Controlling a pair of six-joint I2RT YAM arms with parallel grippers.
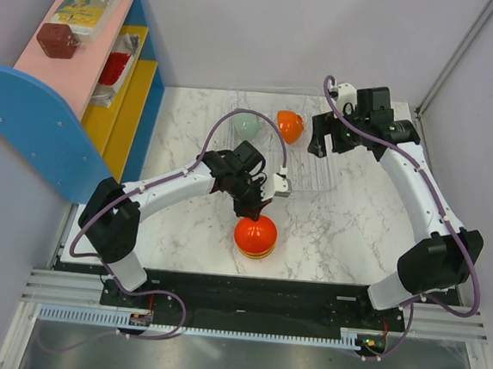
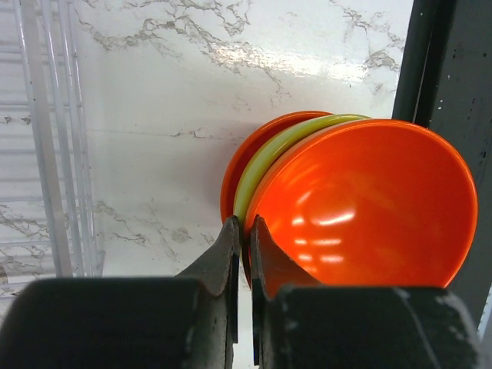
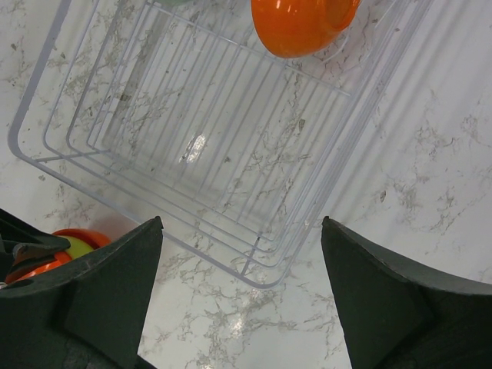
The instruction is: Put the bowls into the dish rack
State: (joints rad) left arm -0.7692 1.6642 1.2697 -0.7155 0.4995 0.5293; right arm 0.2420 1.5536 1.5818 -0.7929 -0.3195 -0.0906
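Left hand [image 2: 246, 257] is pinching the rim of the top orange bowl [image 2: 369, 207], whose stack [image 1: 255, 237] sits at six o'clock on the worktop [image 1: 173, 230]. At the stack's twelve o'clock, the dish rack [image 1: 308, 177] holds a pale green bowl [image 1: 247, 124] and a second orange bowl [image 1: 290, 126]. Right hand [image 1: 326, 147], spread wide, hovers at the rack's three o'clock side.

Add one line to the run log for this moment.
left gripper: shut on top orange bowl rim | stack: three bowls, outside rack | right gripper: open above dish rack | racked: pale green bowl, second orange bowl
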